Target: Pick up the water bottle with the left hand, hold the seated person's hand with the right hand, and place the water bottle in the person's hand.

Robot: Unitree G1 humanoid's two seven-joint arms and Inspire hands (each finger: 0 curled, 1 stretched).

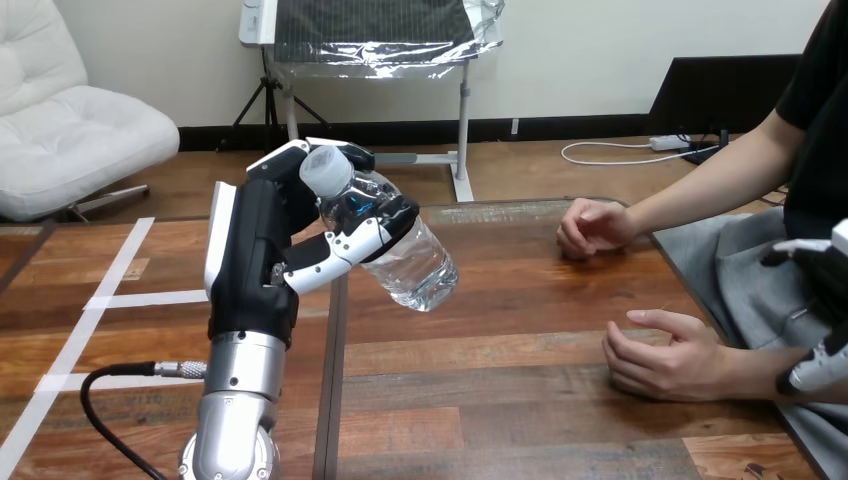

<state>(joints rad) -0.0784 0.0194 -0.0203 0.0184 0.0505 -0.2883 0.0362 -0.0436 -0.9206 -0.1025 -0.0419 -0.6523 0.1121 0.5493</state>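
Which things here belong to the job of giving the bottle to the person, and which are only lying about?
Part of the job: water bottle, held off the table in the left hand; right hand, beside the person's nearer hand.
Just lying about: white tape on the table; probably the person's farther hand, resting on the table.

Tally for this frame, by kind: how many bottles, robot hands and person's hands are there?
Bottles: 1, the bottle, gripped by the left hand.
Robot hands: 2, the left hand and the right hand.
Person's hands: 2, the far hand and the near hand.
Total: 5.
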